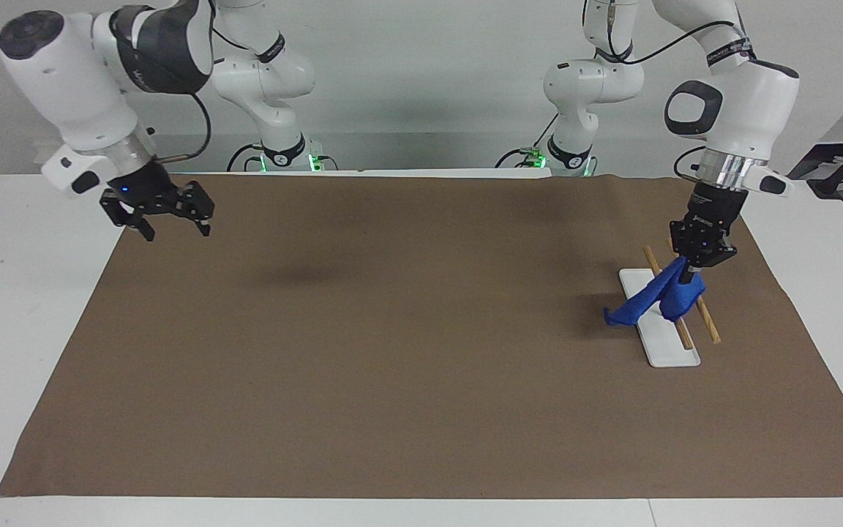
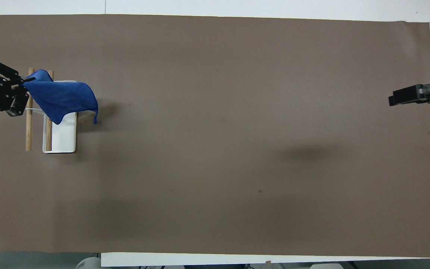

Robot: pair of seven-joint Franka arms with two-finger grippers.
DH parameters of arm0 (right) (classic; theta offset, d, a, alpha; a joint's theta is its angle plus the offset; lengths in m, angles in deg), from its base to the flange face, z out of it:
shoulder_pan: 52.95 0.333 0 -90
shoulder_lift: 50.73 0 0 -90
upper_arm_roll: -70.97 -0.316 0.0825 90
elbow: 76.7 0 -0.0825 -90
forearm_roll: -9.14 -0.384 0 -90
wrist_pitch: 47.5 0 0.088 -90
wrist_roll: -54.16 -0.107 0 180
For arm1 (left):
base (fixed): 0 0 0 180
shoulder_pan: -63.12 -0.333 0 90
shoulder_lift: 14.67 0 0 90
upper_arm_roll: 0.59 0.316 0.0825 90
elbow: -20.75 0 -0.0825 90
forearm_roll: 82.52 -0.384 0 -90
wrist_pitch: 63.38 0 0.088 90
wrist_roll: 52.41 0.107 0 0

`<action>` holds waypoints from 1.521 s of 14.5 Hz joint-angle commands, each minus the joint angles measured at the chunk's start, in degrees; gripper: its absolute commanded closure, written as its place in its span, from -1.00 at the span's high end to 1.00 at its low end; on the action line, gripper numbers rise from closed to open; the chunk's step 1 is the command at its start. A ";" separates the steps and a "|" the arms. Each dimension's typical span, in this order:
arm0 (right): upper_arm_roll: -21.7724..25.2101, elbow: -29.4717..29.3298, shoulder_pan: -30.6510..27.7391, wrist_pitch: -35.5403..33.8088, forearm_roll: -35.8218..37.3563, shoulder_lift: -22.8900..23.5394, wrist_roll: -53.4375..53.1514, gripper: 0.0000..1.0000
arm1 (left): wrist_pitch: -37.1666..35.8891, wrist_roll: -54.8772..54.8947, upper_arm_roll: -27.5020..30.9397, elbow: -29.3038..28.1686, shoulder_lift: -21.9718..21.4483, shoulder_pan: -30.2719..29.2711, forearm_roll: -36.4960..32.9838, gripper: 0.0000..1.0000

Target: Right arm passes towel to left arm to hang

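The blue towel (image 1: 657, 300) hangs from my left gripper (image 1: 691, 275), which is shut on one corner of it. The towel trails across the two wooden rods (image 1: 707, 319) of a small rack with a white base (image 1: 670, 351). Its loose end hangs down on the side toward the middle of the table. In the overhead view the towel (image 2: 60, 97) covers the farther part of both rods, and the left gripper (image 2: 24, 80) is just past the outer rod (image 2: 28, 130). My right gripper (image 1: 176, 233) is open and empty, raised over the mat's edge at the right arm's end.
A brown mat (image 1: 407, 351) covers most of the white table (image 1: 26, 293). The rack's white base (image 2: 65, 140) lies near the left arm's end. Only the right gripper's black tip (image 2: 411, 95) shows at the overhead view's edge.
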 commanded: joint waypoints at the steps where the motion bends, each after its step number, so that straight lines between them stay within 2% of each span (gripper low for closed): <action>1: -0.08 -5.03 1.53 -6.55 3.02 0.36 -3.47 1.00 | 0.19 6.85 -0.31 4.76 3.14 -3.16 0.66 -0.96; 7: -0.09 -4.70 1.44 -7.45 3.02 0.45 -5.16 1.00 | 0.01 16.98 -0.22 4.42 3.14 -9.05 0.31 -0.95; 10: -0.17 -4.78 1.44 -7.36 2.93 0.53 -5.34 1.00 | -0.07 17.17 -0.13 2.32 2.79 -9.58 0.14 -0.93; 15: -0.09 -4.87 1.36 -7.36 2.76 0.54 -5.43 1.00 | -5.87 17.60 -0.13 -2.35 -0.29 -12.48 -0.83 -0.88; 18: -0.09 -4.87 1.36 -7.36 2.76 0.54 -5.43 0.99 | -8.69 24.36 -0.13 -3.06 -1.43 -15.55 -1.01 -0.85; 19: -0.17 -4.87 1.36 -7.36 2.76 0.54 -5.43 1.00 | -8.78 24.81 -0.13 -2.88 -1.34 -15.65 -1.01 -0.72; 20: -0.09 -4.87 1.36 -7.36 2.76 0.54 -5.43 1.00 | -9.21 24.81 -0.13 -2.71 -1.26 -15.65 -1.01 0.05; 21: -0.09 -4.87 1.36 -7.36 2.76 0.54 -5.43 1.00 | -9.56 24.73 -0.13 -2.18 -1.08 -15.65 -1.09 0.99; 22: -0.09 -4.87 1.36 -7.36 2.76 0.54 -5.43 1.00 | -10.52 24.73 -0.13 -1.22 -0.82 -15.74 -1.09 0.99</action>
